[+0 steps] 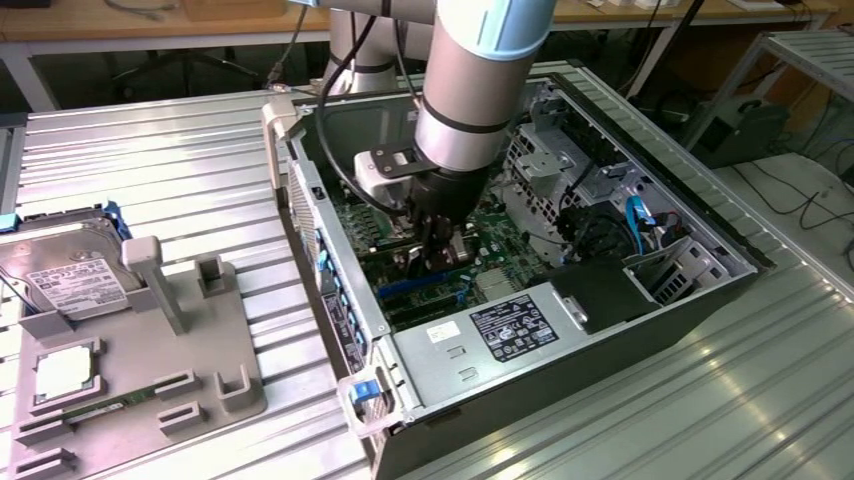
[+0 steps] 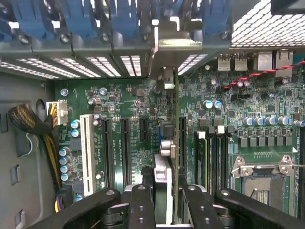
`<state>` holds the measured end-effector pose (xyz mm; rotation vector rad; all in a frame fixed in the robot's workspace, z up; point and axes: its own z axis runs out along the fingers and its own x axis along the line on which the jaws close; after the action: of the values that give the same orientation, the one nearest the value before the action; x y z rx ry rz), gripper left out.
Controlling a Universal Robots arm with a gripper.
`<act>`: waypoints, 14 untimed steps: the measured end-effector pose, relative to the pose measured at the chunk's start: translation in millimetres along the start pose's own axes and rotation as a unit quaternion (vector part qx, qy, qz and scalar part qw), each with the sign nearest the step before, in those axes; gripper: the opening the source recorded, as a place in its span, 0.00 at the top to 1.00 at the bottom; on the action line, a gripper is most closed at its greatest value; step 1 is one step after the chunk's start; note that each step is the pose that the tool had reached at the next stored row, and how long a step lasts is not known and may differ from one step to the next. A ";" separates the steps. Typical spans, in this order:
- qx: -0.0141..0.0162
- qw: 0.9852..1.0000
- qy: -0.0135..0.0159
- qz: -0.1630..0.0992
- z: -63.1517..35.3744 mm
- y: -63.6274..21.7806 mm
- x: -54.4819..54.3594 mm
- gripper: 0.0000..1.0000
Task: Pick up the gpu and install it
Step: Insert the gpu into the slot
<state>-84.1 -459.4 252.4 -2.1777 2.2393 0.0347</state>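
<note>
The gripper (image 2: 167,212) is low inside the open computer case (image 1: 561,400), and its fingers (image 2: 141,210) pinch the gpu (image 2: 175,157) between them. The card stands on its edge, parallel to the long slots (image 2: 125,143) of the motherboard (image 2: 119,95), with its silver bracket (image 2: 167,45) toward the case's rear wall. I judge this lets it go straight into a slot. Whether it is seated, I cannot tell.

gpu (image 2: 175,138) partly behind end effector (image 2: 167,198)

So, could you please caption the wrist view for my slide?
Tool gripping the graphics card edge-on over the motherboard.
</note>
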 end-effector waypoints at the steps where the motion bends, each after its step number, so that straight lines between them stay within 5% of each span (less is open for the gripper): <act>1: 0.000 1.000 0.000 0.000 0.0 -0.2 0.0 0.72; 14: 0.000 1.000 0.000 0.003 0.0 -1.2 6.8 0.72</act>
<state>-83.0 -466.2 252.2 -2.1715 2.2454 0.0345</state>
